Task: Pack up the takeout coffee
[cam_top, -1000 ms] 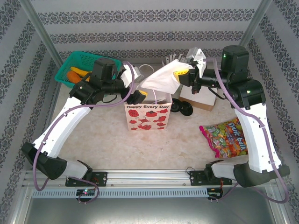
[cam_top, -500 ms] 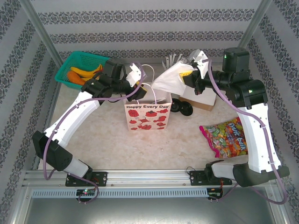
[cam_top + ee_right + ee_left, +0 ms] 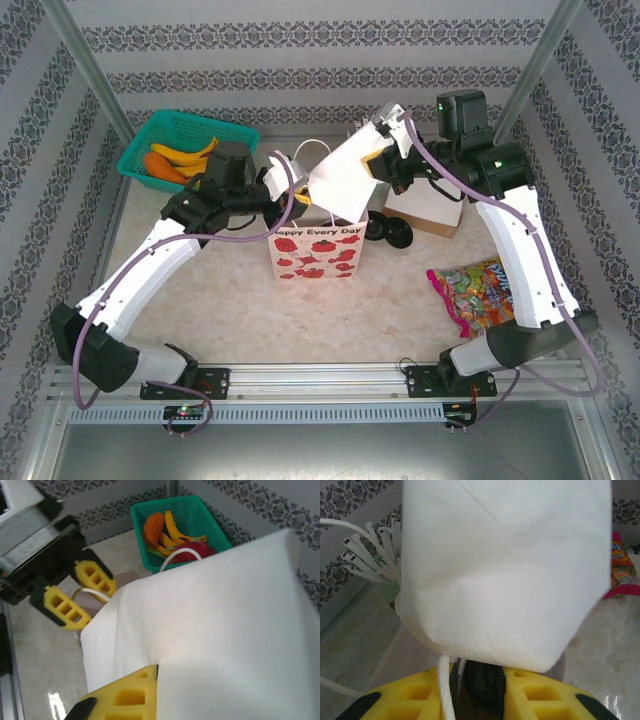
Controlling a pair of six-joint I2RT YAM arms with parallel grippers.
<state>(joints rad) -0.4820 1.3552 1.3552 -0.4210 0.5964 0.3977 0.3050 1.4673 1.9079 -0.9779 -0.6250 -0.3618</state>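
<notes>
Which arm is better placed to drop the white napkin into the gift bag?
Right. The right gripper is shut on the white paper napkin over the white red-printed gift bag; the left gripper sits at its rim.

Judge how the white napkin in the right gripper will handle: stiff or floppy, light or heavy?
Probably floppy: the white napkin hangs and fans from the right gripper, with only a soft fold. Likely very light, thin embossed paper by the left wrist view, so it may snag on the gift bag rim.
</notes>
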